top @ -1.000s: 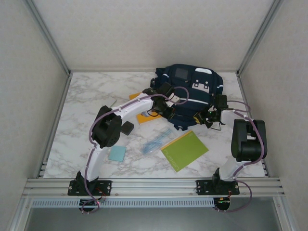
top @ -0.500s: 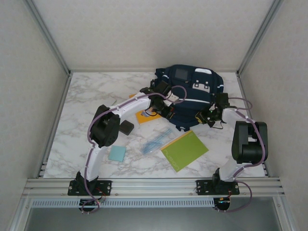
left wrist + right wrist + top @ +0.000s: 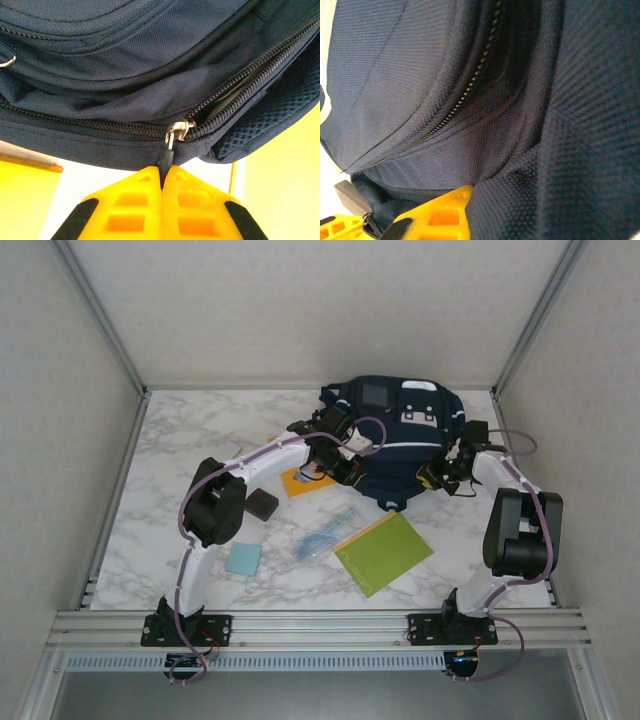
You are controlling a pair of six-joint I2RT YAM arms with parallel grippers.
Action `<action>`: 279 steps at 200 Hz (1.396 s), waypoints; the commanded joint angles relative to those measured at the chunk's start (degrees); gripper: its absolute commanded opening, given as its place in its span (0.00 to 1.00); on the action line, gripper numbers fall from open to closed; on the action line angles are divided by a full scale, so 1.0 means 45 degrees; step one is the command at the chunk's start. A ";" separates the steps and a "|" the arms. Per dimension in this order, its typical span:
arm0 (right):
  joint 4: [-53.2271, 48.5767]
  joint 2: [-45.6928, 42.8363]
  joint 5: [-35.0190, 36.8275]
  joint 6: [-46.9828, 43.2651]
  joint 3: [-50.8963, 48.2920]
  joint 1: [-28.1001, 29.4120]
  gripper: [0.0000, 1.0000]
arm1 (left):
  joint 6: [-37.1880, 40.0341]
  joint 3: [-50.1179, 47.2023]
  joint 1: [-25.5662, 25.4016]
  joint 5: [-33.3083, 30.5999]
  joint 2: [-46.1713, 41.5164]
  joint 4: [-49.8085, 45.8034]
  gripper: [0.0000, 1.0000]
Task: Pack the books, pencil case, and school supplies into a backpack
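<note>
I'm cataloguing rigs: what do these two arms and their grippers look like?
The left arm and right arm have white links, bulky black joints and looping purple cables. The left gripper and right gripper have yellow fingers with recessed pockets.

Top external: fixed, high behind arm bases [image 3: 186, 625], looks down and forward over whole marble table [image 3: 180, 440]. Left wrist: very close, faces backpack [image 3: 150, 65] side-on at zipper pull [image 3: 167, 150], left gripper [image 3: 162, 175] at frame bottom. Right wrist: nearly against same backpack's fabric, looks along a zipper seam [image 3: 470, 80]. All three views share the backpack.
</note>
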 commanded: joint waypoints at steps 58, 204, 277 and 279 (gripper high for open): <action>0.0600 -0.3254 -0.2157 0.2734 -0.2096 0.0368 0.74 | -0.4474 0.2974 -0.0185 0.1399 0.0382 -0.0799 0.00; 0.1898 -0.4192 0.2225 0.2513 -0.2625 0.2203 0.00 | -0.1626 0.0980 0.0377 -0.3986 -0.0182 -0.1849 0.00; 0.1734 -0.3842 0.0899 0.1536 -0.2487 0.2208 0.00 | 0.0402 0.2728 0.1982 -0.6218 0.1483 -0.0731 0.00; 0.1723 -0.3822 0.0876 0.1528 -0.2477 0.2208 0.00 | 0.0436 0.2836 0.2005 -0.6233 0.1537 -0.0740 0.00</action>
